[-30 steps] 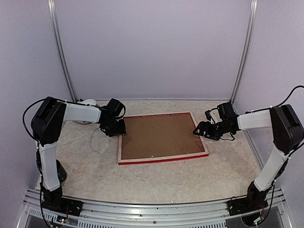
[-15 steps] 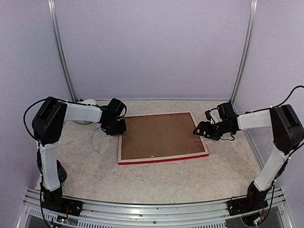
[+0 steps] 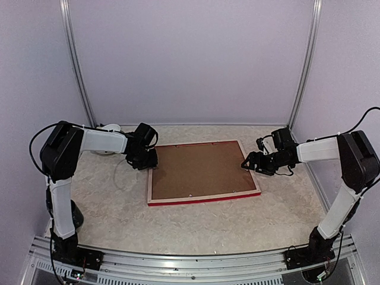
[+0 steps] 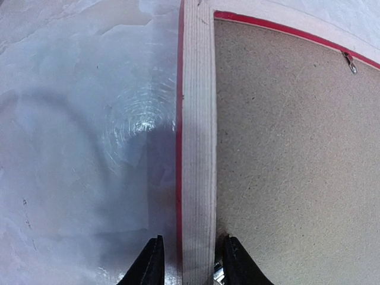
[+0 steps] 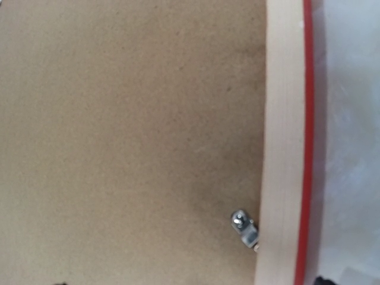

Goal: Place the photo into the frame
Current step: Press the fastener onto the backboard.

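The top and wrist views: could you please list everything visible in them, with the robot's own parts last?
frame: one, pale wood back with red edge, lying face down mid-table.
backing board: one, brown, set inside the frame's back.
clips: three seen close up, silver, at the board's edges.
white object: one, rounded, partly hidden behind the left arm, far left.
table: one, pale marbled, under everything.
photo: none visible.
left gripper: one, black, open astride the frame's left rail.
right gripper: one, black, open over the frame's right rail.
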`<state>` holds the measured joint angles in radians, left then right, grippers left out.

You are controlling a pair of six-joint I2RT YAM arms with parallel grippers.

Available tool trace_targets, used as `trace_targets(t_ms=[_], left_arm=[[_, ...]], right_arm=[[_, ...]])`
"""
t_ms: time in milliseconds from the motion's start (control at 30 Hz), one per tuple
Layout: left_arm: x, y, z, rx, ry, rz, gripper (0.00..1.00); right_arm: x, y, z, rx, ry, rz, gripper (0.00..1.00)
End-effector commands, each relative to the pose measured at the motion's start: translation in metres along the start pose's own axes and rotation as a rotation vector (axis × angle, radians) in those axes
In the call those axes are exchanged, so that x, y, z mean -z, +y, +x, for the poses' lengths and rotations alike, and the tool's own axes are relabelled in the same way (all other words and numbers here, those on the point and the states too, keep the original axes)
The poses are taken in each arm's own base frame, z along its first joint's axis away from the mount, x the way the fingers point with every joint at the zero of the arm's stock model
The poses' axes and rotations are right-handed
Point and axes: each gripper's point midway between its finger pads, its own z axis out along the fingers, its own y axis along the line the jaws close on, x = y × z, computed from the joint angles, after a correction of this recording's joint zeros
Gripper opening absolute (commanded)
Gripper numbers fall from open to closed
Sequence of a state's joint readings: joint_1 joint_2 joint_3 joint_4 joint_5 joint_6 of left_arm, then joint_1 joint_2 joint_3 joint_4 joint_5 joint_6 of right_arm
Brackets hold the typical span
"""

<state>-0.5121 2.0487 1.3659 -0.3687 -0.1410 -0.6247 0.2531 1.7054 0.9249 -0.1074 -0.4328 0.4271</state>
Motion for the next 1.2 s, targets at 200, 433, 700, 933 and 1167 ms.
trace_targets(t_ms=[200, 433, 700, 933, 1167], left_arm=[[0.012, -0.008, 0.004, -0.023, 0.008, 0.016, 0.34], [0.009, -0.005, 0.009, -0.022, 0.023, 0.0, 0.34], [0.005, 0.001, 0.011, -0.016, 0.029, -0.02, 0.22], [0.006, -0.002, 0.009, -0.018, 0.023, -0.008, 0.2], [0.029, -0.007, -0.018, -0.034, -0.059, -0.014, 0.6]], right_arm=[[-0.001, 0.003, -0.002, 0.012, -0.005, -0.001, 0.89], [-0.001, 0.003, -0.003, 0.016, -0.007, -0.003, 0.89], [-0.001, 0.003, -0.003, 0.016, -0.007, -0.003, 0.89], [-0.002, 0.004, -0.003, 0.015, -0.006, -0.005, 0.89], [0.004, 0.006, -0.008, 0.021, -0.021, 0.0, 0.9]])
